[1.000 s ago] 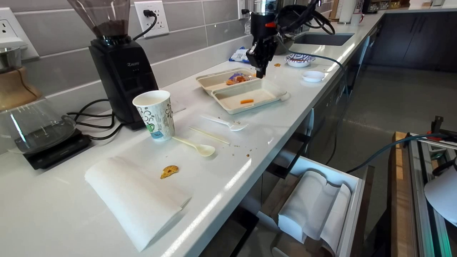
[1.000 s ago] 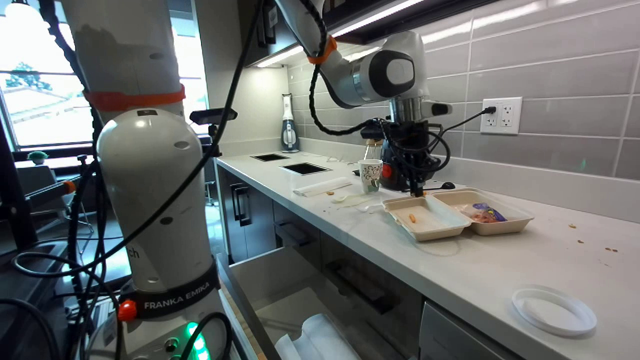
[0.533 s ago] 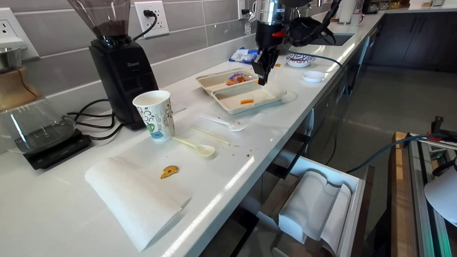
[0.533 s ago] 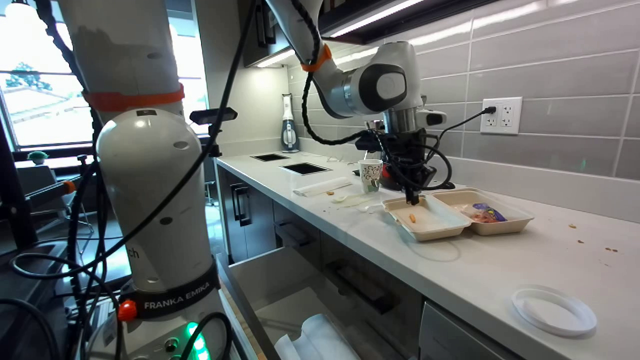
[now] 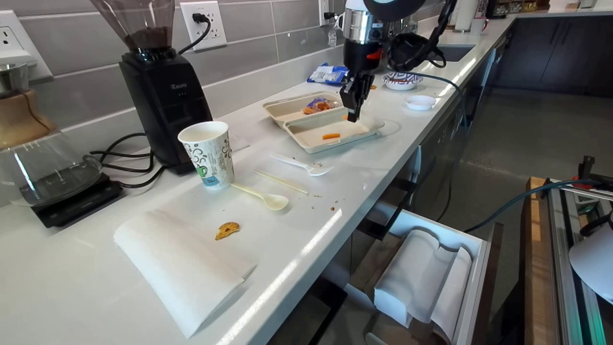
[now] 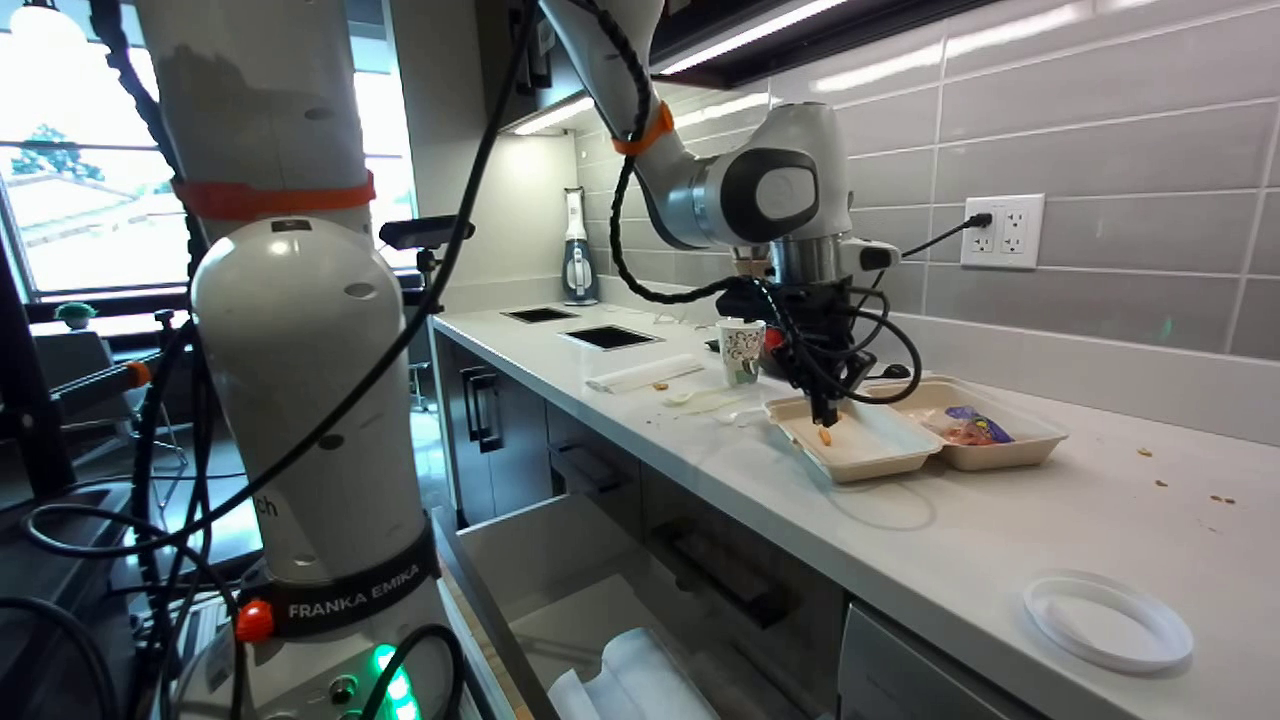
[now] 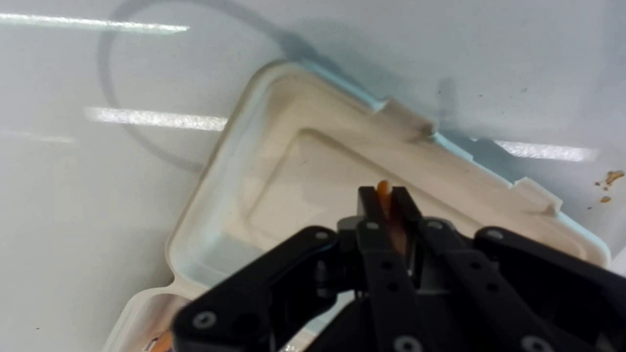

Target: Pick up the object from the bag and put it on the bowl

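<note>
The fingers [image 7: 368, 203] pinch a baby carrot [image 7: 385, 196] over the clamshell container [image 7: 313, 186] holding another carrot [image 5: 331, 136] and a plastic bag [image 6: 975, 427].

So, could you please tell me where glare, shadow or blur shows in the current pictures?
Wrist view: glare streaks on the counter, a looped shadow beside the open container, and dark, slightly soft jaws; in an exterior view, a bright streak near the counter's front edge; in an exterior view, a washed-out window and bright reflections on the tiles.
</note>
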Robot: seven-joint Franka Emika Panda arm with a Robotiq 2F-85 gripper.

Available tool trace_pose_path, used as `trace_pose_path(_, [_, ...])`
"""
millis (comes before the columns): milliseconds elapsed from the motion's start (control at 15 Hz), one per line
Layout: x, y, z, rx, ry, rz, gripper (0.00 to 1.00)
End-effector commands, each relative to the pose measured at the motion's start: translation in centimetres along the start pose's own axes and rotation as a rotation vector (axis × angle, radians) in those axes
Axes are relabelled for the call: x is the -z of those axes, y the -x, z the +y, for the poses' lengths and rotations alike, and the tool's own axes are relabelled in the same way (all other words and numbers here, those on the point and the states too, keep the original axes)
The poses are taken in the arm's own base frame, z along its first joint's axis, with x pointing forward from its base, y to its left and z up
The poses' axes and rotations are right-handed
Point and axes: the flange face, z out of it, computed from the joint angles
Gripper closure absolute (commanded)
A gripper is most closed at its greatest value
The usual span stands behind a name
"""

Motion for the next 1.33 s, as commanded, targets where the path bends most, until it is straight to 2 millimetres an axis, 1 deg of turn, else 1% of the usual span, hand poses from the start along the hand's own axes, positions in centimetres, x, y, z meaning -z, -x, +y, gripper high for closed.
trace_pose_path(0, [-1.3, -0.7, 0.3, 0.015, -0.010, 0.020, 0.97])
trace_pose_path(200, [-2.1, -1.2, 0.0, 0.016, -0.011, 0.031, 0.97])
trace_pose_path(267, [-2.5, -1.4, -0.1, 0.011, -0.004, 0.028, 0.65])
trace_pose_path(333, [-2.8, -1.6, -0.1, 0.016, -0.002, 0.029, 0.64])
trace_pose_path(400, [-3.0, -1.8, -0.2, 0.017, -0.001, 0.028, 0.59])
trace_pose_path(467, [-3.2, -2.0, -0.2, 0.020, 0.004, 0.027, 0.51])
trace_pose_path(600, [-3.2, -2.5, -0.2, 0.020, 0.008, 0.029, 0.37])
trace_pose_path(667, [-3.0, -2.8, -0.2, 0.020, 0.009, 0.034, 0.28])
trace_pose_path(867, [-0.8, -3.4, 0.6, -0.007, 0.019, 0.051, 0.06])
trace_pose_path(933, [0.4, -3.6, 0.8, -0.023, 0.020, 0.054, 0.01])
trace_pose_path(1067, [2.5, -3.9, 1.2, -0.054, 0.027, 0.040, 0.00])
trace_pose_path(1267, [6.4, -3.3, 1.1, -0.101, 0.055, -0.067, 0.00])
